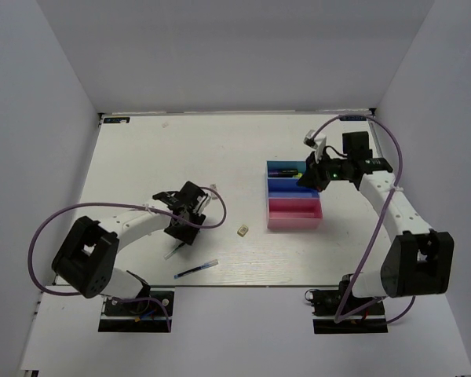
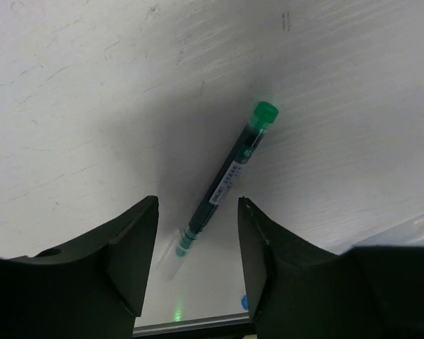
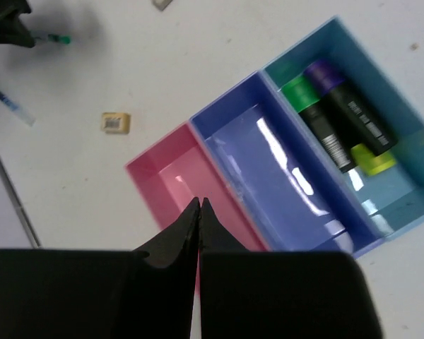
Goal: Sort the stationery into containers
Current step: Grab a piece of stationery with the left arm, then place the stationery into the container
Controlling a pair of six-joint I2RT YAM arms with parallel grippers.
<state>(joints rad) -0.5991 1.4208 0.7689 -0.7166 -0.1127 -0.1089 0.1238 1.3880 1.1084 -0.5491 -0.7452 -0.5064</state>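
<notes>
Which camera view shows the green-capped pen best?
The left wrist view: the green-capped pen lies in full, close up, before the open left gripper. The top view shows only one thin end; the right wrist view, a tiny green cap.

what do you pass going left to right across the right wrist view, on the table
blue pen → tan block → pink tray → dark blue tray → cyan tray

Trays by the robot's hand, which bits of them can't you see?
Pink tray and dark blue tray: near ends behind the right gripper, right wrist view.
Cyan tray: right end under that gripper, top view.
Markers inside it: label print too blurred to read, right wrist view.
</notes>
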